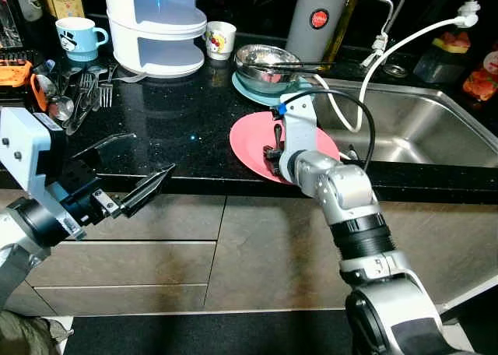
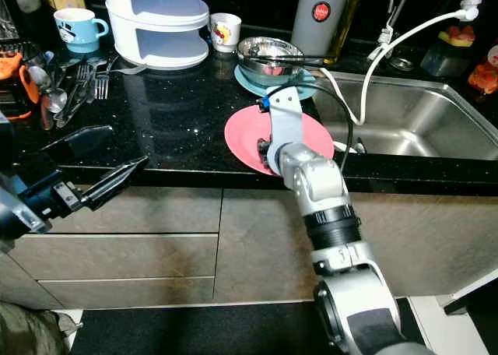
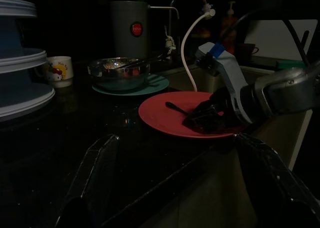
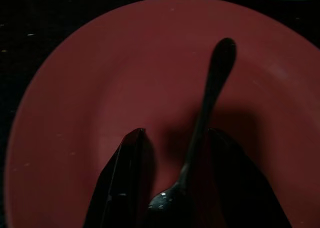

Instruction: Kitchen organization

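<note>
A pink plate (image 1: 247,141) lies on the black counter near its front edge, just left of the sink. A dark utensil (image 4: 210,93) rests on the plate, its handle pointing toward the back of the counter. My right gripper (image 1: 274,154) is down on the plate, open, with one black finger (image 4: 122,178) on each side of the utensil's head. My left gripper (image 1: 152,152) is open and holds nothing, hovering at the counter's front edge well left of the plate.
Behind the pink plate a steel bowl (image 1: 268,63) sits on a teal plate. The steel sink (image 1: 420,129) is to the right, with a white hose (image 1: 405,43) over it. A white tiered container (image 1: 156,28), two mugs, a grey flask (image 1: 317,16) and loose cutlery (image 1: 78,98) line the back and left.
</note>
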